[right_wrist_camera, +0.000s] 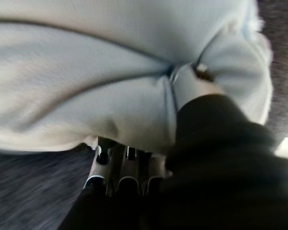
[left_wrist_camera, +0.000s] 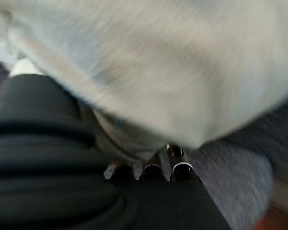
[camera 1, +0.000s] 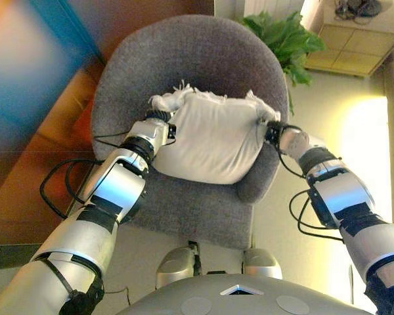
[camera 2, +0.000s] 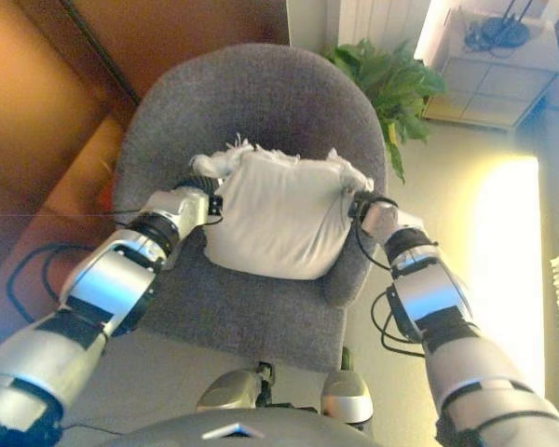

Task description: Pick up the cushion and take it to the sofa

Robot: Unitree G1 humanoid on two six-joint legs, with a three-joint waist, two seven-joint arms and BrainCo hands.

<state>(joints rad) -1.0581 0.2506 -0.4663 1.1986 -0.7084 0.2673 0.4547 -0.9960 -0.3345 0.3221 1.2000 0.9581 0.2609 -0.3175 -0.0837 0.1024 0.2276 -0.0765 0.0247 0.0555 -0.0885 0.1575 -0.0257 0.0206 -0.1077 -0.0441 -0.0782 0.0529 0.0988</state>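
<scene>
A white cushion (camera 1: 213, 141) with fringed corners is held over the seat of a grey armchair (camera 1: 190, 59). My left hand (camera 1: 159, 131) grips its left edge. In the left wrist view its fingers (left_wrist_camera: 175, 165) reach under the cushion (left_wrist_camera: 158, 62). My right hand (camera 1: 285, 138) grips the right edge. In the right wrist view its thumb (right_wrist_camera: 192, 84) presses a crease into the cushion (right_wrist_camera: 86, 72) and its fingers (right_wrist_camera: 117, 167) lie beneath it. A glossy brown panelled surface (camera 2: 37, 121) stands to the left of the armchair.
A green potted plant (camera 1: 285, 39) stands behind the armchair on the right. A low white cabinet (camera 1: 354, 39) is at the far right. Pale floor (camera 1: 361, 131) lies open to the right of the chair.
</scene>
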